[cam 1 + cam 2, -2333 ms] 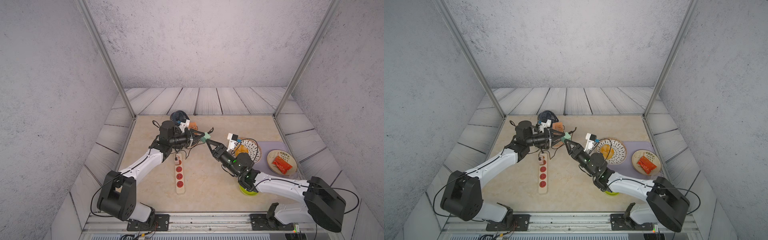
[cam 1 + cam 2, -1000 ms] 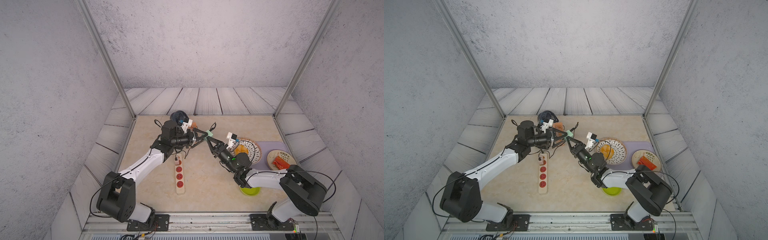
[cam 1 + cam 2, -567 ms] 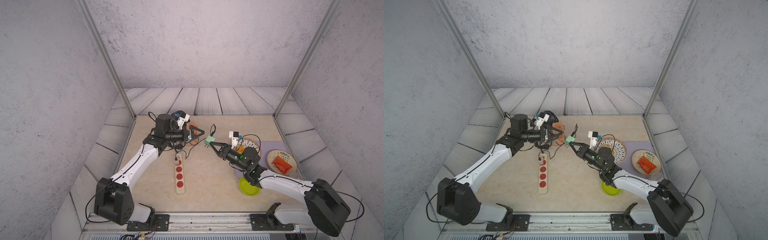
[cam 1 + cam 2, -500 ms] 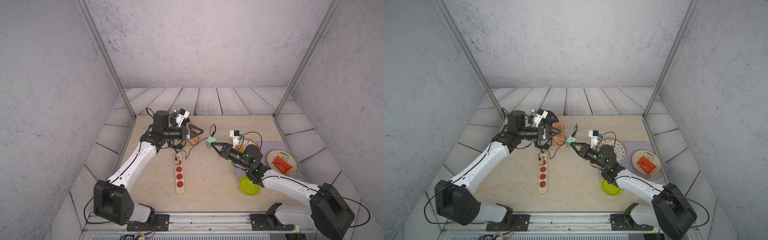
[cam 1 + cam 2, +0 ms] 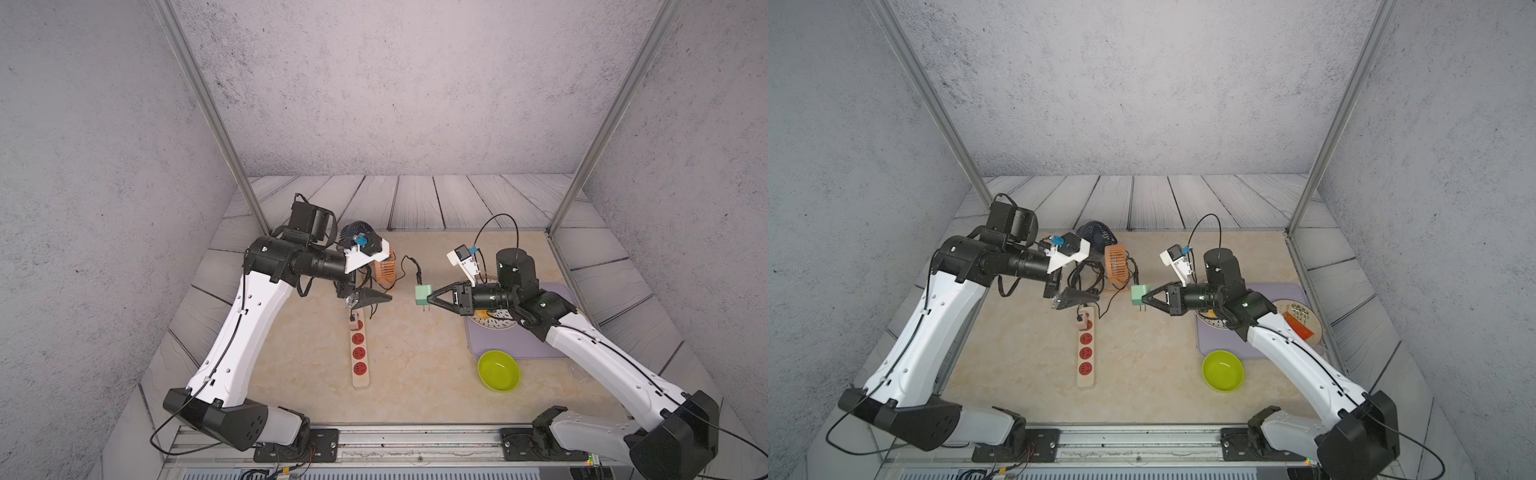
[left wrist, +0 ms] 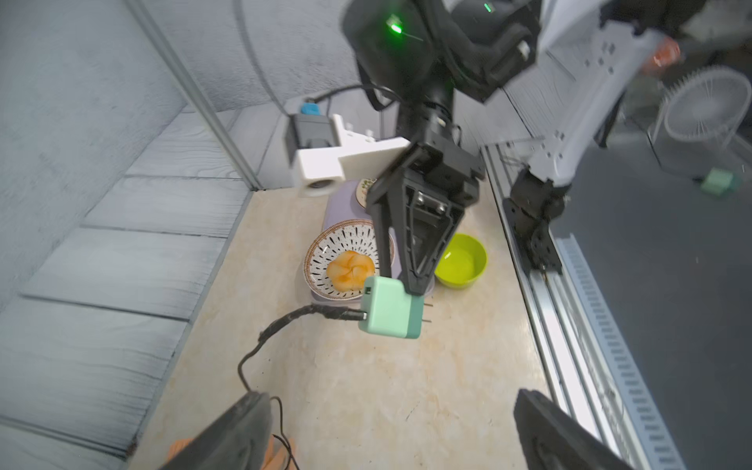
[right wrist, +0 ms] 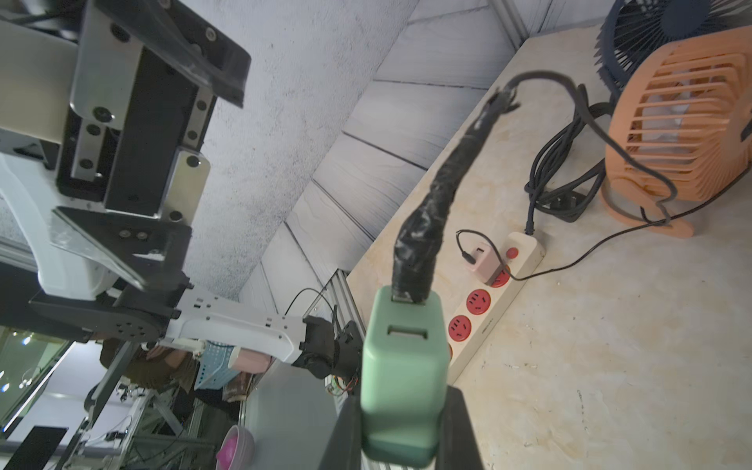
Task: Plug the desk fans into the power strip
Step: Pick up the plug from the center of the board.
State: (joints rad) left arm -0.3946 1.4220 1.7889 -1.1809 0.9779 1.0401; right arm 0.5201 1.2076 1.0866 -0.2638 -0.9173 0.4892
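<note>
The right gripper (image 5: 430,297) is hanging in the air over the middle of the worktop (image 5: 316,374), its jaws clenching a mint-green plug (image 5: 423,294) by its sides. The left gripper (image 5: 380,297) is hovering high above the far end of the power strip (image 5: 360,365), jaws released and holding nothing. The left wrist view is showing its two fingers (image 6: 228,435) spread wide, with nothing held between them. The power strip is lying flat on the worktop between the two arms, apart from the plug.

The right wrist view is showing what both top views barely give. A small pink adapter (image 7: 486,260) is sitting in the socket nearest the strip's black cord. The plug's taped black cable (image 7: 431,219) is arching away toward the orange fan (image 7: 683,122), which is standing beside a dark blue fan (image 7: 643,28).

The left wrist view is showing a bun (image 6: 350,270) resting on a patterned plate (image 6: 325,244) next to a lime bowl (image 6: 462,260); from above, the right arm is mostly hiding that bun. A second plate (image 5: 1304,320) is showing in a top view, partly behind the right arm.
</note>
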